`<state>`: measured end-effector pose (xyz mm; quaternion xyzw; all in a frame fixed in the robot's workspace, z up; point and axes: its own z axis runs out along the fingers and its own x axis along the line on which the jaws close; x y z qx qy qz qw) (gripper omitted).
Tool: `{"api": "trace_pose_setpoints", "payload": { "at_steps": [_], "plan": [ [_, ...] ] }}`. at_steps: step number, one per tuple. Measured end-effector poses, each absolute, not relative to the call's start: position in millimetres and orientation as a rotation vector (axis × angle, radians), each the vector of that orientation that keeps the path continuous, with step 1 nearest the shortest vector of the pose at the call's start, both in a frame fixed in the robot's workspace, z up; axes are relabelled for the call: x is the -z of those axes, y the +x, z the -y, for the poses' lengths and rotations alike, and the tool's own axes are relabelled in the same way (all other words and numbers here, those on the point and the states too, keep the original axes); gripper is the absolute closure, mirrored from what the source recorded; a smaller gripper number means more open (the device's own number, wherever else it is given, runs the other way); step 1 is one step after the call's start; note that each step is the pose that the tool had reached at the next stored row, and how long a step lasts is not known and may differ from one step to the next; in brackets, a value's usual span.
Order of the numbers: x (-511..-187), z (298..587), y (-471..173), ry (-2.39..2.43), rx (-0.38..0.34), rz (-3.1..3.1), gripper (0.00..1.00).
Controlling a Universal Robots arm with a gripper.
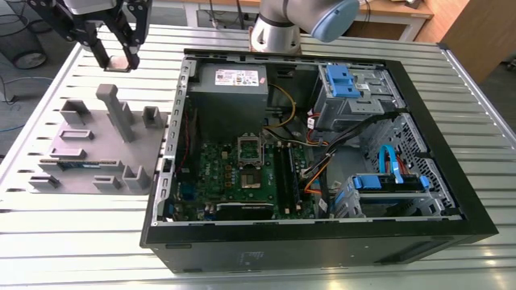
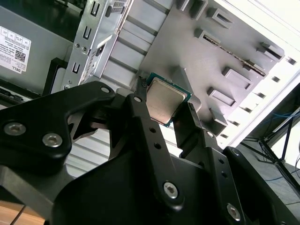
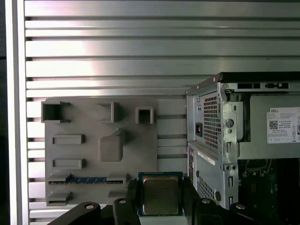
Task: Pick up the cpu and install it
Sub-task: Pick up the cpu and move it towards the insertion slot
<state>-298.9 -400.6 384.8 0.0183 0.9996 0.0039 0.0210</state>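
1. The cpu point(image 1: 119, 62) point(image 2: 165, 101) point(image 3: 160, 194) sits between the two black jaws, which are clamped on its opposite edges. Its flat face shows in both wrist views.
2. It is a small square chip with a dull silver-grey metal top, rounded at the corners, and a thin green rim around it.
3. In the exterior view it hangs above the slatted metal desk point(image 1: 81, 241), beyond the far end of the grey moulded tray point(image 1: 89, 151) point(image 3: 93, 122) and to the exterior view's left of the open computer case point(image 1: 322, 241).
4. A long blue memory stick point(image 1: 77, 163) point(image 3: 89, 179) lies in a slot of the tray.
5. Inside the case, the green board carries a dark metal-framed socket point(image 1: 250, 151).
6. A white label point(image 1: 234, 77) point(image 3: 283, 125) with small print and a square code is stuck on the grey power supply box.
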Motion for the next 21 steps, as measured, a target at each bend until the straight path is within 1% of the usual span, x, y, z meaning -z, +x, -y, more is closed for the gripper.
{"api": "trace_pose_setpoints", "payload": {
  "at_steps": [21],
  "plan": [
    [-384.7,400.5,-269.2,0.057,-0.012,-3.099,0.53]
  ]
}}
